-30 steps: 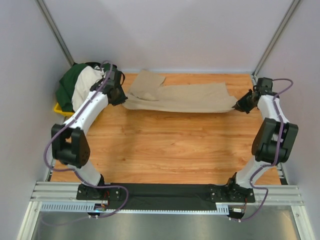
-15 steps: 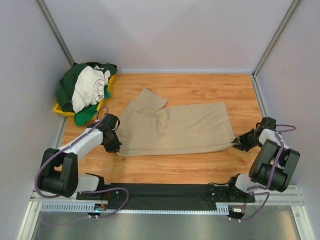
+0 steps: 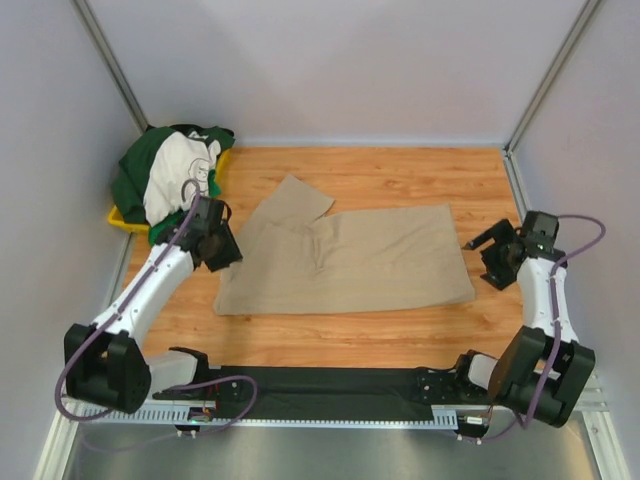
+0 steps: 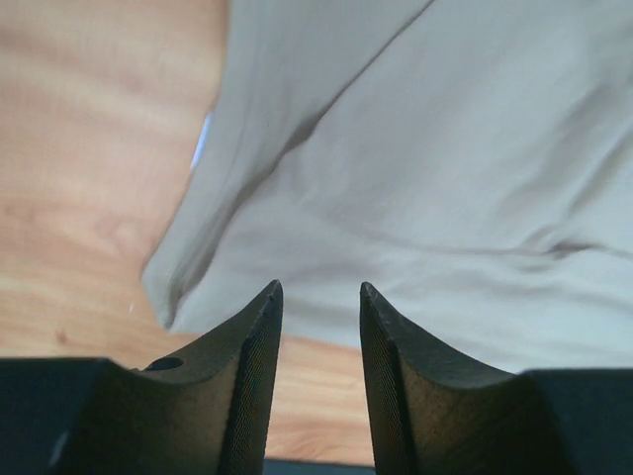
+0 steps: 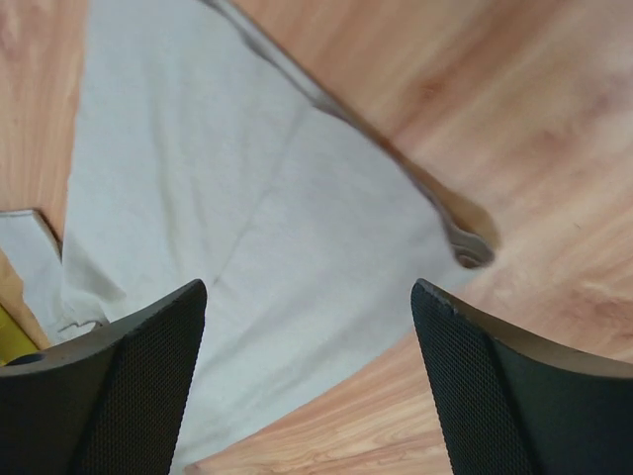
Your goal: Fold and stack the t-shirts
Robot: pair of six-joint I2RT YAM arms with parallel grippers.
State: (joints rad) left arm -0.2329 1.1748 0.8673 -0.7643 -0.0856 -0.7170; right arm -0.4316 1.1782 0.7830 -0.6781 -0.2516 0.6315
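The work surface is a wooden table [image 3: 380,330] enclosed by pale grey walls on three sides. A tan t-shirt [image 3: 350,262] lies spread flat across the middle of the table, long side running left to right, with one sleeve [image 3: 298,196] angled toward the far wall. The left gripper [image 3: 228,254] hangs at the shirt's left edge. In the left wrist view its fingers [image 4: 255,346] stand a narrow gap apart with nothing between them, above the shirt's near-left corner. The right gripper [image 3: 482,255] sits just beside the shirt's right edge, clear of the cloth, its fingers [image 5: 148,356] spread wide and holding nothing. At the far-left corner, a pile of shirts [image 3: 170,180] in dark green, cream-white and bright green rests in a yellow tray [image 3: 120,220], well apart from the tan shirt.
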